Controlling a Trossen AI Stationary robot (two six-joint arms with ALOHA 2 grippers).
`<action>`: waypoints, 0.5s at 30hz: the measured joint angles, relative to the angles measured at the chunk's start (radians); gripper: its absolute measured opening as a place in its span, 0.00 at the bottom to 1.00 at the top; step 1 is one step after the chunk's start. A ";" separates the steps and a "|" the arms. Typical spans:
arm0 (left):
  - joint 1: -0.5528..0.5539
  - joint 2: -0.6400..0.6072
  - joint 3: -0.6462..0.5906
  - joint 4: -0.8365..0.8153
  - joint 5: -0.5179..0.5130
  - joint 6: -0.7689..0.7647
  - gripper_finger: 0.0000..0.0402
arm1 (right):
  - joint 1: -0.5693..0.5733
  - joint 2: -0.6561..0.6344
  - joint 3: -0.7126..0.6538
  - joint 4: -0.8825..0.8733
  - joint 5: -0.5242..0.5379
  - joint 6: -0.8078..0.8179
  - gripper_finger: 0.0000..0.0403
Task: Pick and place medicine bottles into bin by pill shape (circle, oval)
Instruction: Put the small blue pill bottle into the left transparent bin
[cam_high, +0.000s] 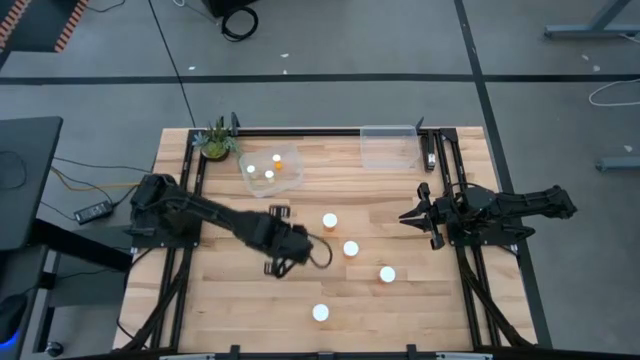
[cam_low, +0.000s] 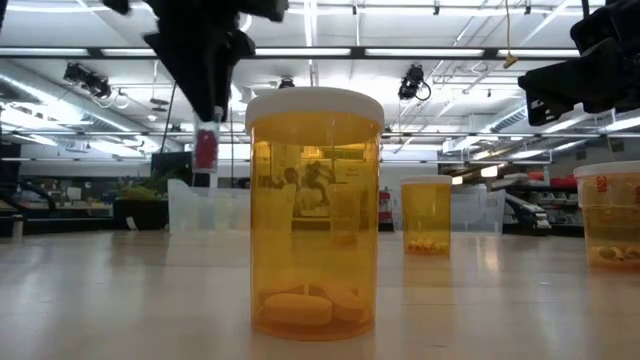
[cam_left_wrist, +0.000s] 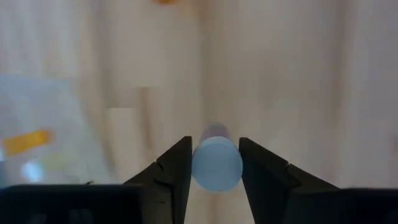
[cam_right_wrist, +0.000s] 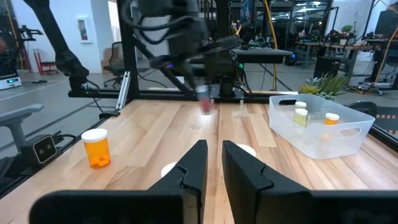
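Observation:
My left gripper (cam_high: 277, 263) is over the middle of the table, shut on a small bottle (cam_left_wrist: 216, 163) with a white cap and a red label (cam_low: 206, 150); it also shows in the right wrist view (cam_right_wrist: 204, 101). Several orange bottles with white caps stand upright on the table (cam_high: 329, 221) (cam_high: 351, 249) (cam_high: 387, 274) (cam_high: 320, 313). The nearest one in the low view (cam_low: 315, 210) holds oval pills. My right gripper (cam_high: 406, 215) waits at the right side, fingers close together and empty (cam_right_wrist: 215, 163). My left gripper pinches the small bottle's upper end, at its white cap (cam_left_wrist: 200, 167), between its two fingers (cam_left_wrist: 177, 168). The fingers come from above, pointing down. The bottle hangs upright below them (cam_low: 206, 165), lifted clear of the table.
A clear bin (cam_high: 272, 170) with three bottles in it sits at the far left, next to a small plant (cam_high: 215, 140). A second clear bin (cam_high: 390, 148) sits at the far right. Bare wood lies toward the near left.

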 joint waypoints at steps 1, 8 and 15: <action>0.020 -0.002 0.000 -0.011 -0.018 0.012 0.34 | 0.000 0.000 0.000 0.000 0.000 0.000 0.14; 0.182 -0.004 0.000 -0.026 -0.129 0.099 0.33 | 0.000 0.000 0.000 0.000 0.000 0.000 0.14; 0.336 -0.004 0.000 0.005 -0.144 0.175 0.34 | 0.000 0.000 0.000 0.000 0.000 0.000 0.14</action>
